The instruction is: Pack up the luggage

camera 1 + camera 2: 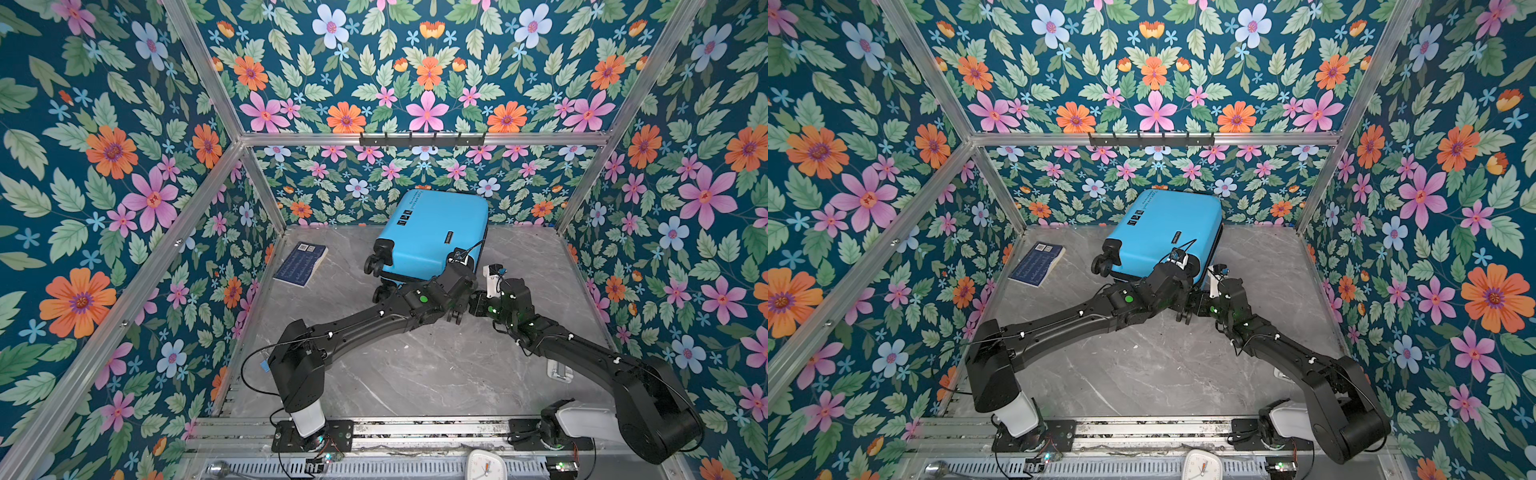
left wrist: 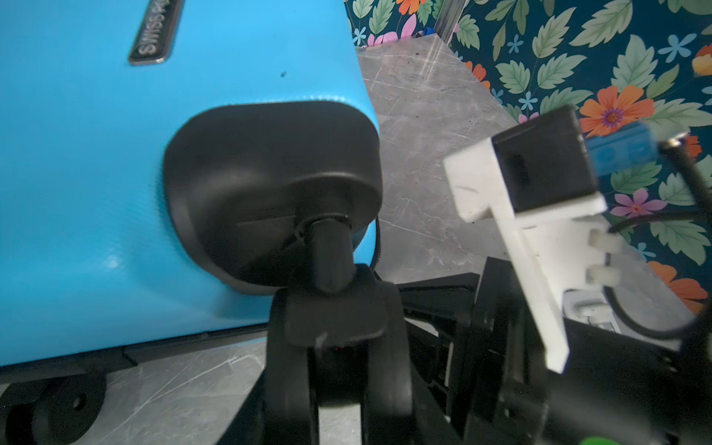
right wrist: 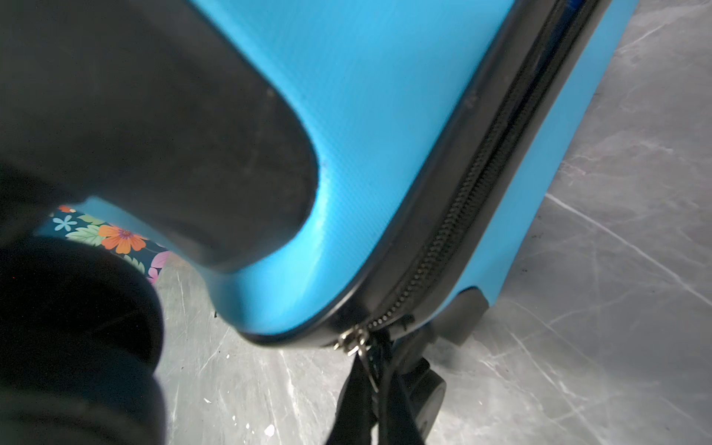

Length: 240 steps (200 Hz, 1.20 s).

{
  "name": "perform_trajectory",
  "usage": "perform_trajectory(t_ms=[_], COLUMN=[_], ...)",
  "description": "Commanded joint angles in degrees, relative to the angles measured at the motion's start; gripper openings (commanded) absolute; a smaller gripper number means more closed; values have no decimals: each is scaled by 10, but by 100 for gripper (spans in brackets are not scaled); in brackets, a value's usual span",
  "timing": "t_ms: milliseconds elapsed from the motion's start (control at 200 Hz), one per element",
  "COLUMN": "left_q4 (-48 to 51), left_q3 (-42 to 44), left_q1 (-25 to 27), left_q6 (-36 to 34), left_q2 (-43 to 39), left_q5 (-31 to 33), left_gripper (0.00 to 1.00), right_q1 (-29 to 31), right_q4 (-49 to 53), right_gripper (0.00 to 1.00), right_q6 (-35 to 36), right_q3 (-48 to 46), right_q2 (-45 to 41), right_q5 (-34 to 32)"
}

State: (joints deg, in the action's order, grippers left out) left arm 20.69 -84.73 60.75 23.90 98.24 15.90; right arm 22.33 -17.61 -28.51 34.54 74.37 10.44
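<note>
So the luggage (image 1: 432, 232) is lying flat on one broad side at the back middle of the tabletop (image 1: 415, 374), turned a bit askew, far end just beside the back wall (image 1: 415, 174) and wheel end facing the arms. Both arms meet at its near right corner. Left wrist view has the left pincer (image 2: 335, 339) right at that corner, fingers (image 2: 285, 385) either side of a wheel (image 2: 335, 381) and clamped on it, with the black housing that wheel hangs from filling the middle of the shot. The right pincer (image 3: 375, 370) is at the same corner's seam, pinched fully closed on the zip pull (image 3: 356, 343) hanging off the slider there. In both top views the pincers are mostly hidden under their own wrists, so the wrist cams tell it better. Looks-wise: bright blue hard shell with a fine ribbed texture, lid down, black zip along the seam with the teeth apart on the stretch I can see, black housings and black spinner wheels, a small dark badge (image 2: 154, 34) with silver lettering on the top face, plus three black icons (image 1: 403, 218) and a line of print near the far left corner.
</note>
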Motion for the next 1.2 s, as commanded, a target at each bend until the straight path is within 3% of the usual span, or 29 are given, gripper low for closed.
perform_trajectory(t_ms=[0, 950, 1090, 1195], left_q4=[54, 75, 74, 73], left_q3=[6, 52, 55, 55], left_q1=[3, -2, -4, -7], left_q6=[-10, -10, -11, -13], left_q2=[-61, -93, -97, -96], left_q5=[5, 34, 34, 33], left_gripper=[0, 0, 0, 0], right_q1=[-23, -95, -97, -96], right_q4=[-25, -9, -28, -64], right_gripper=[0, 0, 0, 0], right_q6=[-23, 17, 32, 51], right_q3=[7, 27, 18, 4], right_q2=[2, 34, 31, 25], right_q5=[-189, -155, -124, -62])
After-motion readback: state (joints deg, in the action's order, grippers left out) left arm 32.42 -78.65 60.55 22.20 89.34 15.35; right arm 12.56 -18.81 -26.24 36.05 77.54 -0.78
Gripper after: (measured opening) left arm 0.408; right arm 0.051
